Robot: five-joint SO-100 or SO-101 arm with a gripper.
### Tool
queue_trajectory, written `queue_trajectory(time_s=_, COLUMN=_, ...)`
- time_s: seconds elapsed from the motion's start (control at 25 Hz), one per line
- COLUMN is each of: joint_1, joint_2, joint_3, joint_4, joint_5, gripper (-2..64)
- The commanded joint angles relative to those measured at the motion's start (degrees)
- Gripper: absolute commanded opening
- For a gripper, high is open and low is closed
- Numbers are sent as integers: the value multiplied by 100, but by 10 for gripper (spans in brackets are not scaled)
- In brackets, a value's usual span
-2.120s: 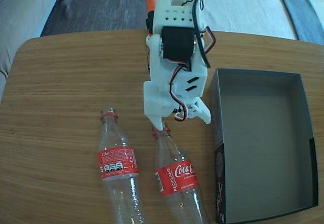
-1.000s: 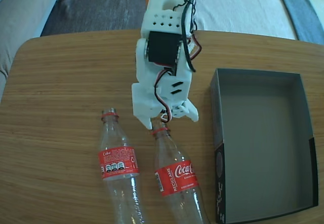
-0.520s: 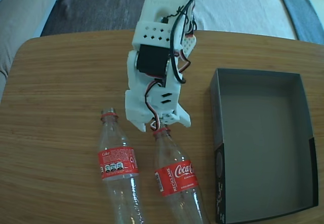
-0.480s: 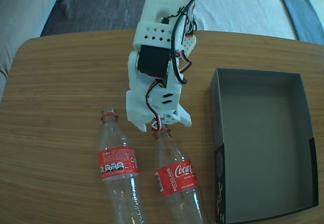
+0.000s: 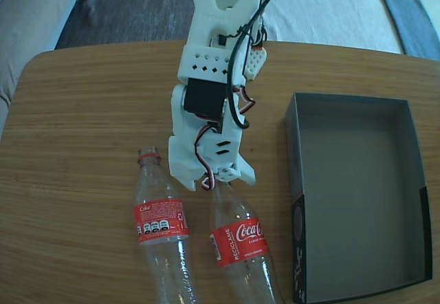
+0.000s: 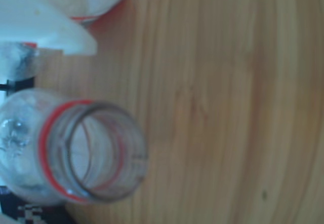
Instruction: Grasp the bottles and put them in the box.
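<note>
Labels read "Coca-Cola" on my right bottle point(image 5: 237, 242) and "Coke" on the left bottle point(image 5: 160, 223); claw point(image 5: 218, 182) spread around the right neck.

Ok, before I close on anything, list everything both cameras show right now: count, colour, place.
Clear plastic Coca-Cola bottles with red labels and red neck rings: two, uncapped, lying side by side on the table; one on the left of the fixed view, one nearer the box, its open mouth at the lower left of the wrist view.
Shallow dark grey-black cardboard box with a grey inside: one, nothing in it, right of the bottles in the fixed view.
Light wooden table: one, under everything.
Grey and white fabric: beyond the table's far edge.
White gripper with black motor and wires: one, over the neck of the bottle nearer the box; open or shut unclear.
</note>
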Motion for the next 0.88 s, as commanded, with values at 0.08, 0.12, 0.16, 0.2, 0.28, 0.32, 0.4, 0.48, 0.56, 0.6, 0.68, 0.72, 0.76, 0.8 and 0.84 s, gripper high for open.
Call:
queue_trajectory(time_s=0.08, joint_1=-44, joint_2=-88, joint_3=-325, joint_4=-193, joint_5=-26, gripper=497)
queue_trajectory(time_s=0.12, joint_1=-44, joint_2=-97, joint_3=-308, joint_4=-237, joint_5=-26, gripper=497)
queue_trajectory(time_s=0.16, joint_1=-44, joint_2=-97, joint_3=-272, joint_4=-272, joint_5=-26, gripper=497)
queue_trajectory(time_s=0.2, joint_1=-44, joint_2=-97, joint_3=-246, joint_4=-308, joint_5=-26, gripper=497)
queue_trajectory(time_s=0.28, joint_1=-44, joint_2=-105, joint_3=-229, joint_4=-316, joint_5=-26, gripper=497)
queue_trajectory(time_s=0.32, joint_1=-44, joint_2=-105, joint_3=-220, joint_4=-316, joint_5=-26, gripper=497)
queue_trajectory(time_s=0.4, joint_1=-44, joint_2=-105, joint_3=-158, joint_4=-334, joint_5=-26, gripper=497)
queue_trajectory(time_s=0.48, joint_1=-44, joint_2=-105, joint_3=-53, joint_4=-431, joint_5=-26, gripper=497)
queue_trajectory(time_s=0.56, joint_1=-44, joint_2=-105, joint_3=0, joint_4=-439, joint_5=-26, gripper=497)
queue_trajectory(time_s=0.6, joint_1=-44, joint_2=-105, joint_3=26, joint_4=-439, joint_5=-26, gripper=497)
queue_trajectory(time_s=0.68, joint_1=-44, joint_2=-105, joint_3=70, joint_4=-501, joint_5=-26, gripper=497)
queue_trajectory(time_s=0.72, joint_1=-44, joint_2=-105, joint_3=70, joint_4=-510, joint_5=-26, gripper=497)
queue_trajectory(time_s=0.76, joint_1=-44, joint_2=-105, joint_3=70, joint_4=-510, joint_5=-26, gripper=497)
queue_trajectory(time_s=0.8, joint_1=-44, joint_2=-105, joint_3=70, joint_4=-510, joint_5=-26, gripper=497)
queue_trajectory(time_s=0.84, joint_1=-44, joint_2=-105, joint_3=70, joint_4=-510, joint_5=-26, gripper=497)
